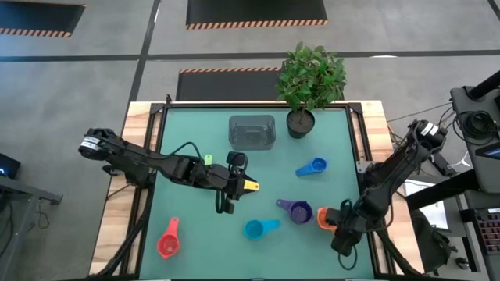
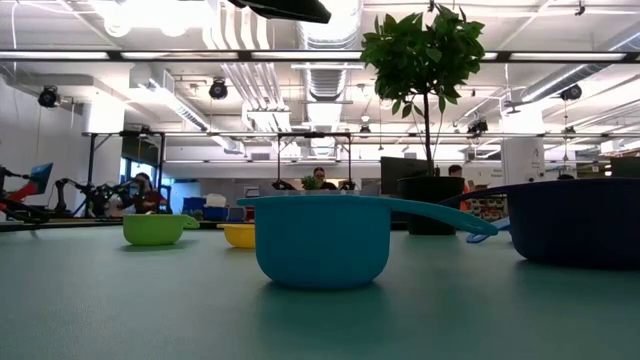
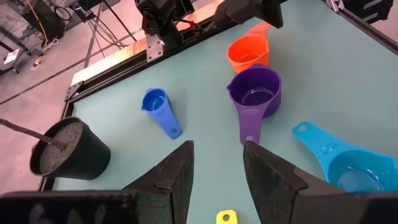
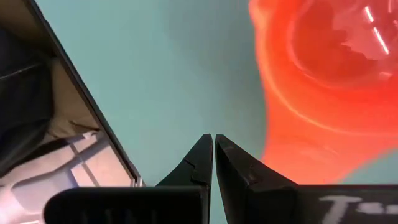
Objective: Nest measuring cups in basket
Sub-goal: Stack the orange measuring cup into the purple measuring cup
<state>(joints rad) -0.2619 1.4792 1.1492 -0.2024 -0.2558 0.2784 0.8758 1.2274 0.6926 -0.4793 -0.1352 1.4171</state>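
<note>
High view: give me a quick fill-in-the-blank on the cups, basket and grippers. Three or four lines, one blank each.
1. The basket on the mat holds ____ measuring cups.
2. The purple cup lies directly beside the ____ cup, near the right gripper.
3. The right gripper's fingers are ____, with nothing between them.
4. The left gripper hovers over the ____ cup, with a gap between its fingers.

Missing words: no; orange; shut; yellow

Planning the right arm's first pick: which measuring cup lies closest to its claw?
The orange cup, right beside the right claw at the mat's right edge. The purple cup sits just beyond it; the others lie farther off.
</note>
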